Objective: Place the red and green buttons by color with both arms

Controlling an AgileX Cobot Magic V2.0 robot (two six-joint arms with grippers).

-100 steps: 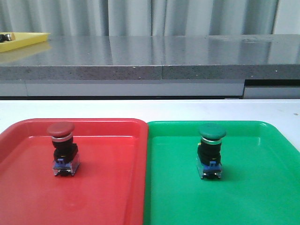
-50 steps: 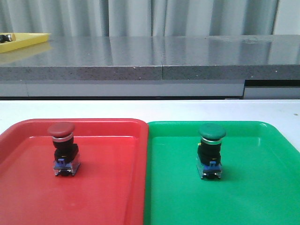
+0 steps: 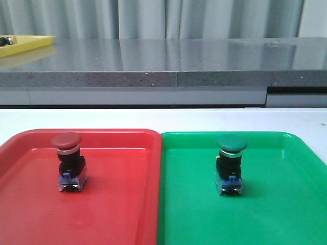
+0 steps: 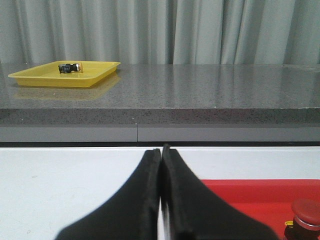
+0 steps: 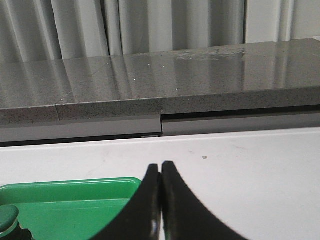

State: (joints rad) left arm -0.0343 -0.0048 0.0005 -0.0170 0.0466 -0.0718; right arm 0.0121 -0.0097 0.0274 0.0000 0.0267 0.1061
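The red button (image 3: 68, 162) stands upright in the red tray (image 3: 117, 204). The green button (image 3: 229, 164) stands upright in the green tray (image 3: 286, 204). Neither arm shows in the front view. In the left wrist view my left gripper (image 4: 161, 150) is shut and empty, to the left of the red tray (image 4: 250, 192), with the red button's cap (image 4: 306, 210) at the frame edge. In the right wrist view my right gripper (image 5: 160, 165) is shut and empty, to the right of the green tray (image 5: 75, 200), with the green cap (image 5: 7, 219) at the frame edge.
A grey stone counter (image 3: 163, 64) runs behind the white table (image 3: 163, 118). A yellow tray (image 4: 65, 73) with a small dark object (image 4: 69, 67) sits on the counter at far left. Grey curtains hang behind.
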